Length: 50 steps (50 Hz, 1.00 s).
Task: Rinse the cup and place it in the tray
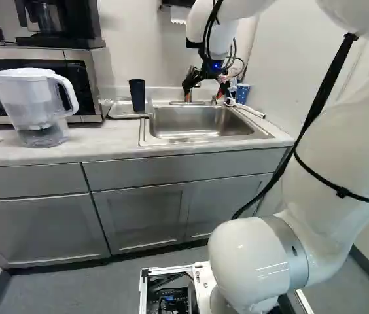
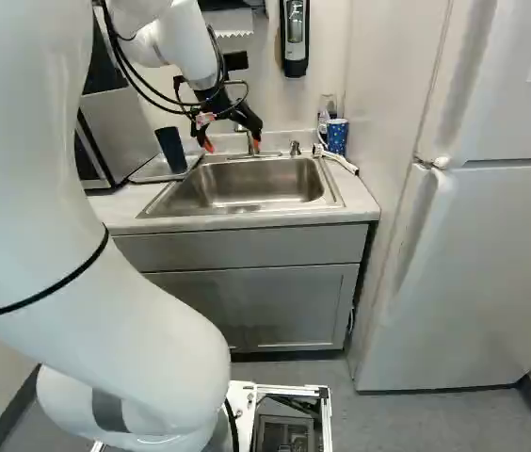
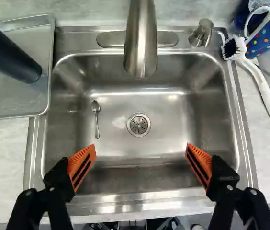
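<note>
My gripper (image 2: 232,145) hangs over the sink (image 1: 201,123), its fingers spread wide. In the wrist view the gripper (image 3: 140,154) is open with only the steel basin beneath and nothing between its orange pads. A tall dark cup (image 1: 137,95) stands upright on the metal tray (image 1: 120,115), beside the sink and apart from the gripper. The wrist view shows this cup (image 3: 9,51) on the flat, rimmed tray (image 3: 50,57). Its inside is hidden.
The faucet (image 3: 141,40) reaches over the basin, where a spoon (image 3: 96,118) lies near the drain. A brush (image 3: 257,79) and a dotted blue cup (image 3: 269,32) are across the sink from the tray. Further along the counter stand a pitcher (image 1: 34,98) and a microwave (image 1: 83,78).
</note>
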{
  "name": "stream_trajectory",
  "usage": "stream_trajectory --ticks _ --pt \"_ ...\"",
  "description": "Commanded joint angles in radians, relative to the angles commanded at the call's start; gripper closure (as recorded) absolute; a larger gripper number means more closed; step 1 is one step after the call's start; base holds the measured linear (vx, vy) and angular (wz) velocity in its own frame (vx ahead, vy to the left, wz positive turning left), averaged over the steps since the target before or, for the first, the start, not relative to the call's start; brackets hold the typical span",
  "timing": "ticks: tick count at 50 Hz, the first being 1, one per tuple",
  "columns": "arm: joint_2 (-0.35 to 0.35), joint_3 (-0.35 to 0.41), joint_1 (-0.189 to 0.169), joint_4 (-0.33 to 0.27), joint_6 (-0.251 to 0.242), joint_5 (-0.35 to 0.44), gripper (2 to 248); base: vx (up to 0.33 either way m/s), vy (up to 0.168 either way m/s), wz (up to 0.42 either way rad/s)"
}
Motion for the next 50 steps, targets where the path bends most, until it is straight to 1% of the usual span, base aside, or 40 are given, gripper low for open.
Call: stream_trajectory --ticks 22,50 --pt "0.0 0.0 0.0 0.0 0.0 0.0 3 -0.018 0.001 0.009" --pt "0.0 0.0 0.0 0.0 0.0 0.0 3 -0.178 0.032 -0.002"
